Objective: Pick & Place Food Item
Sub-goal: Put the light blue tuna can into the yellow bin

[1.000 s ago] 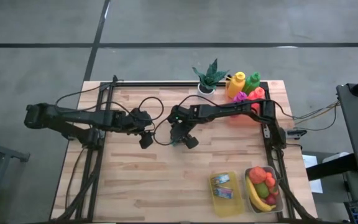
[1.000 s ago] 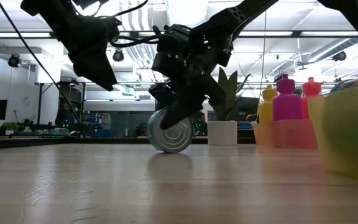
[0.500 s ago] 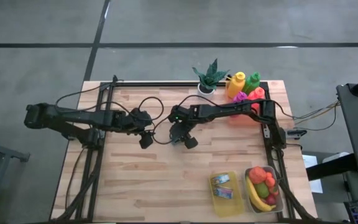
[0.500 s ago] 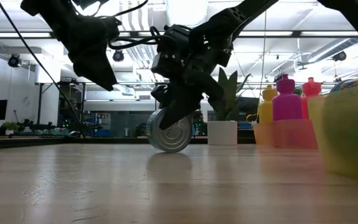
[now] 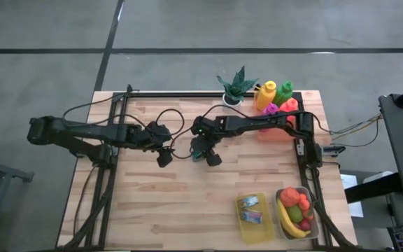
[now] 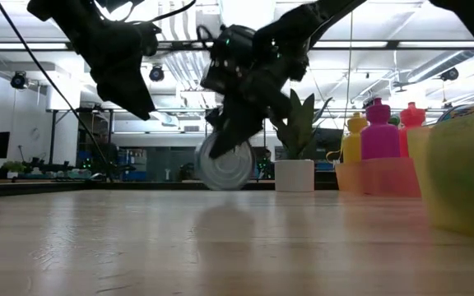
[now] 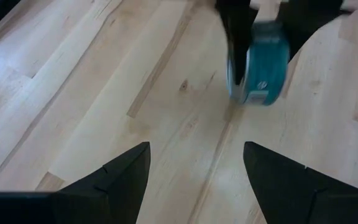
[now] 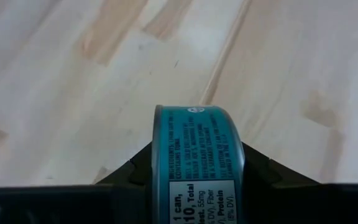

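A small teal-labelled food can (image 6: pixel 227 167) is seen pinched on edge between the jaws of the right gripper (image 5: pixel 202 152), clear of the wooden counter (image 5: pixel 187 203) near its middle, in the low view; a faint shadow is cast on the boards beneath it. The can's printed side wall (image 8: pixel 196 163) is shown in the right wrist view, gripped from both flat ends by the dark fingers (image 8: pixel 265 169), with pale planks beyond. In the left wrist view the same can (image 7: pixel 261 65) is caught a short way ahead, held by the other arm's jaws.

The left gripper (image 5: pixel 164 157) is held just beside the can (nothing is between its fingers), its jaws spread apart over bare wood, as the left wrist view makes plain (image 7: pixel 191 180). In the low view it hangs above the counter (image 6: pixel 126 78), to the can's side.

Along the counter's far edge a potted plant (image 5: pixel 234 87) is stood next to a yellow bottle (image 5: pixel 265 94), a green bottle (image 5: pixel 284 91) and a pink bottle (image 5: pixel 270 109), which are grouped in an orange tray (image 5: pixel 271 133). At the near right corner a yellow-green container (image 5: pixel 252 217) with packets inside is set beside a clear tub of plastic fruit (image 5: pixel 297 212), well apart from the lifted can. A workshop room with ceiling lights is visible behind the counter in the low view.
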`<control>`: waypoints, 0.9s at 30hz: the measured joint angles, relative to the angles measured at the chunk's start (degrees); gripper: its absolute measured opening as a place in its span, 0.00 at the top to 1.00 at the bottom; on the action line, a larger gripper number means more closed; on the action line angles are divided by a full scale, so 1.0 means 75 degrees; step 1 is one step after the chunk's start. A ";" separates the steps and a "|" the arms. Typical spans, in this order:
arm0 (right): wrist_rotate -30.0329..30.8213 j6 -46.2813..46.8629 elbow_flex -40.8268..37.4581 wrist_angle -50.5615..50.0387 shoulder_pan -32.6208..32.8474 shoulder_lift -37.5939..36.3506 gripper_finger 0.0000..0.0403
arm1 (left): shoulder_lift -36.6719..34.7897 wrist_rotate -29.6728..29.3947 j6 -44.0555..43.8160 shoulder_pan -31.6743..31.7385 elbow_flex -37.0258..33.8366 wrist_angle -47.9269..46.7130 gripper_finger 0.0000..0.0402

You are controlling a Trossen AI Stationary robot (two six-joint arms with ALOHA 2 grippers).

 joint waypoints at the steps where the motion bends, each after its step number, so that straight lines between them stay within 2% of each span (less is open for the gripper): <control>1: 0.0002 0.0089 0.0000 -0.0005 0.0000 -0.0091 0.69 | 0.0000 0.0001 -0.0001 0.0000 0.0000 0.0000 0.34; 11: 0.0662 0.1285 0.0000 -0.0285 -0.0003 -0.1812 0.69 | 0.0000 0.0000 0.0026 0.0000 0.0000 -0.0025 0.34; 20: 0.2609 0.2580 -0.0020 -0.1727 0.0145 -0.3751 0.69 | 0.0003 -0.0384 0.0071 -0.0006 0.0000 -0.0109 0.34; 27: 0.3165 0.4138 -0.0035 -0.3036 0.0437 -0.5096 0.69 | 0.0003 -0.0677 0.0678 -0.0006 0.0000 -0.0087 0.34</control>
